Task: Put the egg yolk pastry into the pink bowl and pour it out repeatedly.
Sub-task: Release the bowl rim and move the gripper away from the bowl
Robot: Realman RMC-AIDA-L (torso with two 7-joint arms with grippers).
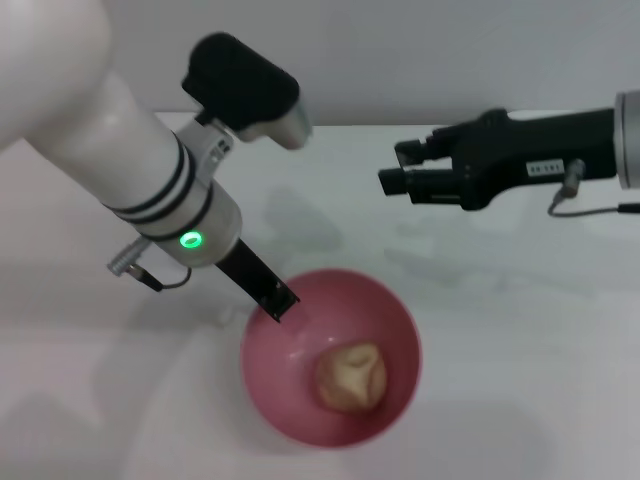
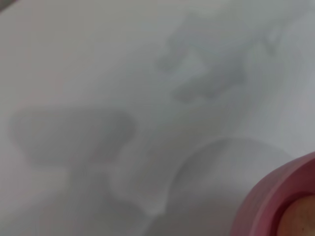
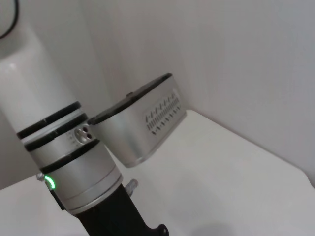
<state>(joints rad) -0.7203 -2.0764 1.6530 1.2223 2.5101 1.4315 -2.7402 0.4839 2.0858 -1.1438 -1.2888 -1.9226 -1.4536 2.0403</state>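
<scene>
Pastry (image 1: 351, 377) sitting inside the pink bowl (image 1: 385, 310).
Left gripper (image 1: 277, 299) is reaching down, clamped together on the bowl's rim; right gripper (image 1: 398, 168) is hovering well beyond, fingers slightly apart, its small label unreadable.

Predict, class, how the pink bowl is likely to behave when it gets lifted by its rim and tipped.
The pink bowl looks smooth and glossy, so it may slip in the left gripper at its rim. It appears thin and probably light. The egg yolk pastry, loose inside, would likely roll out.
</scene>
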